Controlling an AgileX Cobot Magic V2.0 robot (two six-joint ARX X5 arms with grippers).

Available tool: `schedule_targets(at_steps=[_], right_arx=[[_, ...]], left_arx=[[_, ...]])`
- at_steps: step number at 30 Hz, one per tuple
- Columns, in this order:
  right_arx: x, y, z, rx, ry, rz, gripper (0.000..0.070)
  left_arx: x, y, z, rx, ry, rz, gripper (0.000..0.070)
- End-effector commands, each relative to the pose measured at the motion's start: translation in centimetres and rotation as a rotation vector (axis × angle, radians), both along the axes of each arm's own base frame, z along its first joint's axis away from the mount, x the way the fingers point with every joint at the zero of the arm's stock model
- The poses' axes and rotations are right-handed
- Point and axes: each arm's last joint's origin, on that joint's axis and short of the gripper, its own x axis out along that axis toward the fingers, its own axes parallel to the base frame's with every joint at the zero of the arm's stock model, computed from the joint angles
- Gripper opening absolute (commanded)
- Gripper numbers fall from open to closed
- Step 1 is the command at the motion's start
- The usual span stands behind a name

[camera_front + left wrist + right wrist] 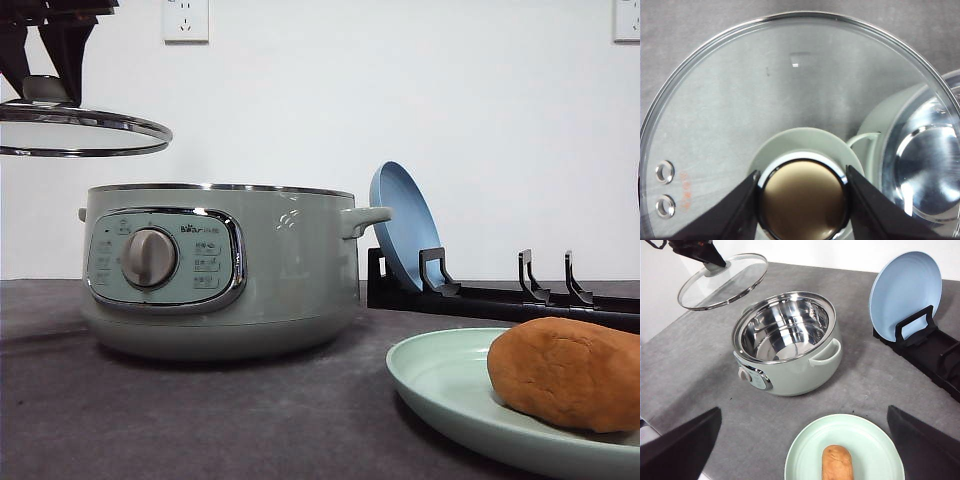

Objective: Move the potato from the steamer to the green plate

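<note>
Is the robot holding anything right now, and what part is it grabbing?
Yes. The left gripper holds the glass lid by its round knob, up in the air beside the steamer. The right gripper is open and holds nothing.

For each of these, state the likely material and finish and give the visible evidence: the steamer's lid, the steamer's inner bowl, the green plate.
Lid: clear glass with a polished metal rim; the table shows through it. Steamer inner bowl: probably stainless steel, mirror-bright with sharp reflections. Green plate: matte and smooth, with no glare; ceramic or plastic, the look leaves it open.
</note>
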Motion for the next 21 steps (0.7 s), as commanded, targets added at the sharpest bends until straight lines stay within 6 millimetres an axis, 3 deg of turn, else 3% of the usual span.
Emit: schedule_targets(at_steps=[1, 8, 21], right_arx=[[-0.1, 0.0, 0.4, 0.016, -0.007, -0.001, 0.0700], [-0.1, 0.0, 0.5, 0.016, -0.008, -0.001, 0.0700], [-0.1, 0.0, 0.5, 0.014, -0.011, 0.000, 0.0700]], left_arx=[[-0.4, -0.5, 1.8, -0.013, -0.088, -0.013, 0.0000], [-0.8, -3.7, 1.8, -0.017, -0.087, -0.103, 0.0000], [-3.3, -12.1, 1.8, -0.028, -0.085, -0.351, 0.0000]])
